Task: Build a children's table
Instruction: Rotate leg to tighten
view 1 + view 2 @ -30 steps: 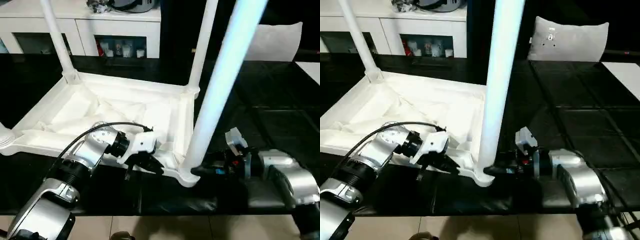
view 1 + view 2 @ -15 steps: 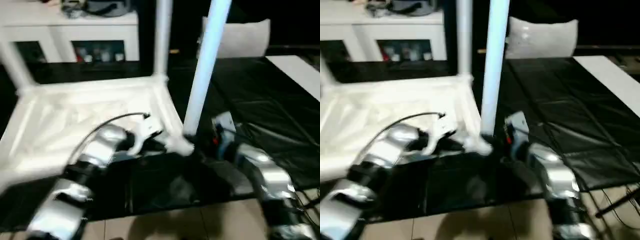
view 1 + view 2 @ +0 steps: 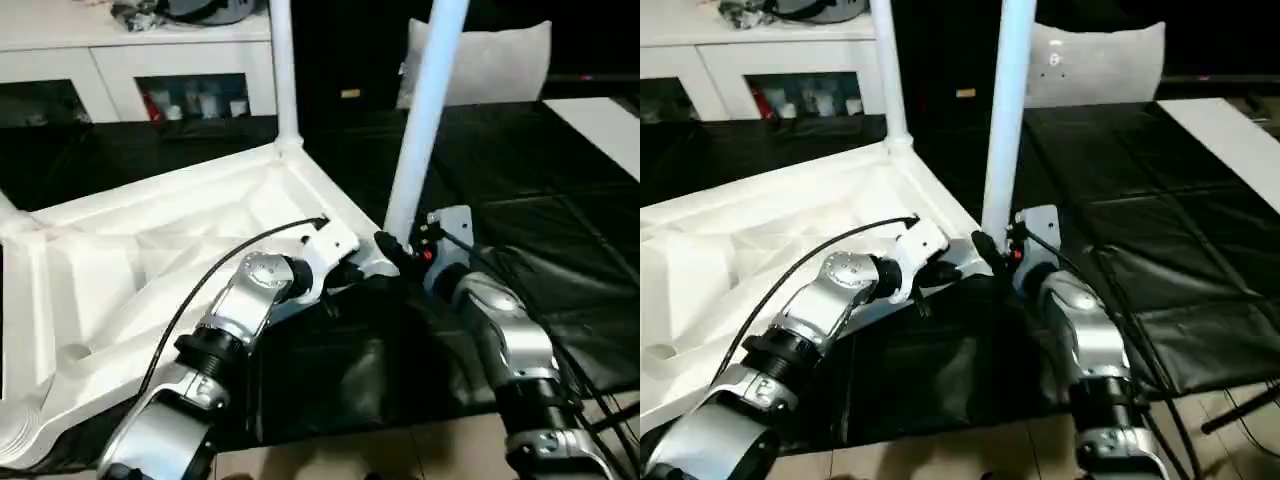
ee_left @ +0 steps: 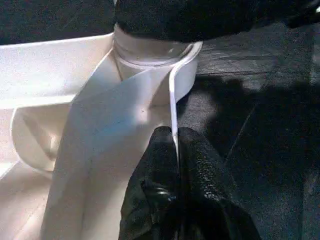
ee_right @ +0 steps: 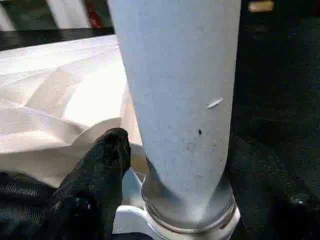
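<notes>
Nearest the camera, the two silver forearms reached in over the black mat (image 3: 330, 370). The left gripper (image 4: 176, 150) was pinched shut on the thin edge of the tabletop (image 3: 150, 260), just beside the corner socket (image 4: 150, 52); the left wrist view showed the white rim caught between its two black fingers (image 4: 155, 165), a detail the head views hid behind the wrist. The right gripper (image 3: 395, 250) sat at the foot of the near leg (image 3: 425, 110), which stood upright in that socket. The right wrist view showed one black finger (image 5: 100, 175) beside the leg's base with a gap between them, and the other side dark, so the jaws straddled the leg loosely rather than clamping it. The tabletop lay upside down on the mat, ribs up. Farther back, a second leg (image 3: 282, 70) stood upright in its own corner. Beyond were a grey cushion (image 3: 490, 60) and a white cabinet (image 3: 140, 60).
</notes>
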